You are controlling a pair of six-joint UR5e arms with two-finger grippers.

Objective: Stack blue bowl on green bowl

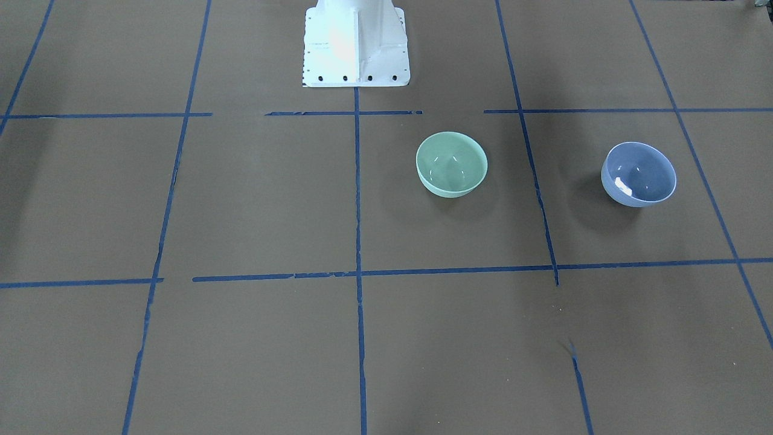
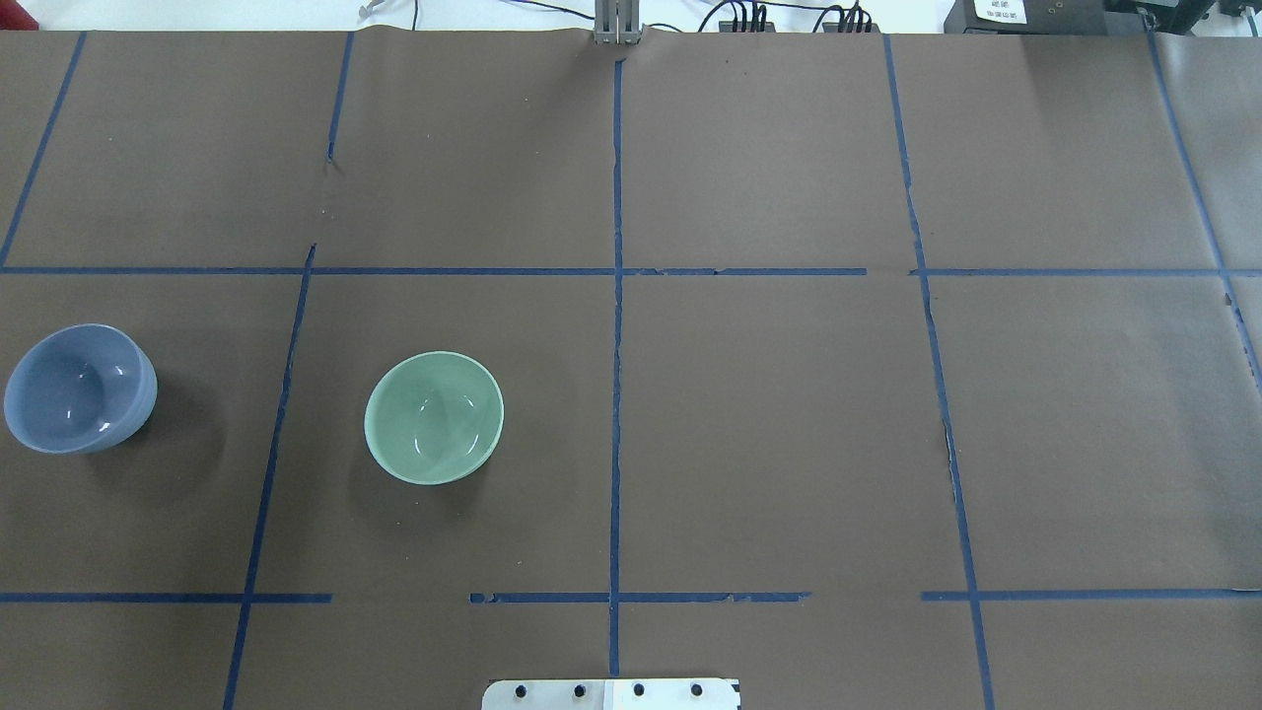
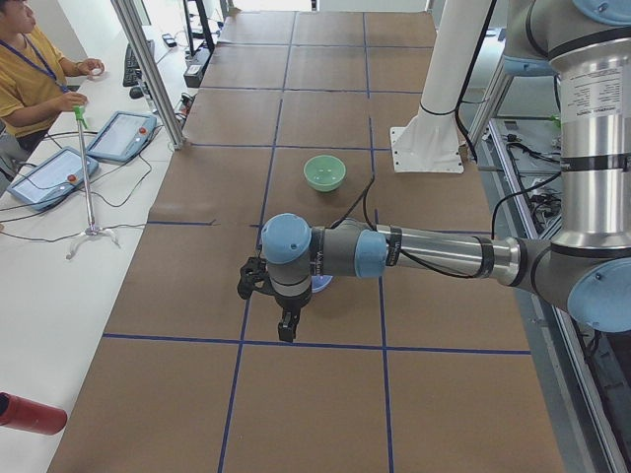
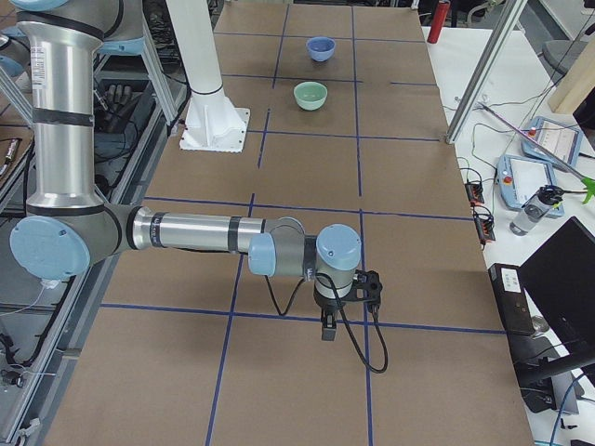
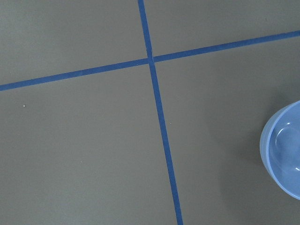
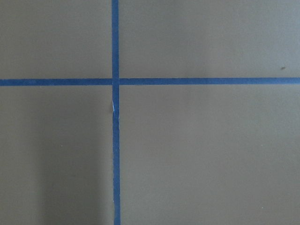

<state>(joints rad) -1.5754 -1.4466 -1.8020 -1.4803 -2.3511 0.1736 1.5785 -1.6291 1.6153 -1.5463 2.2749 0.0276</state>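
The blue bowl (image 1: 639, 174) stands upright and empty on the brown table, far to the robot's left (image 2: 79, 390). The green bowl (image 1: 452, 164) stands upright and empty about one bowl-width apart from it, nearer the table's middle (image 2: 434, 417). The left gripper (image 3: 286, 330) hangs above the table close to the blue bowl, whose rim shows at the right edge of the left wrist view (image 5: 283, 154). The right gripper (image 4: 327, 330) hangs over bare table far from both bowls. Neither gripper shows in the overhead or front views, so I cannot tell whether they are open or shut.
The white robot base (image 1: 355, 45) stands at the table's robot-side edge. Blue tape lines (image 2: 616, 394) grid the brown table. An operator (image 3: 30, 74) sits at a side table with teach pendants (image 3: 118, 133). Another side table (image 4: 539, 158) holds gear.
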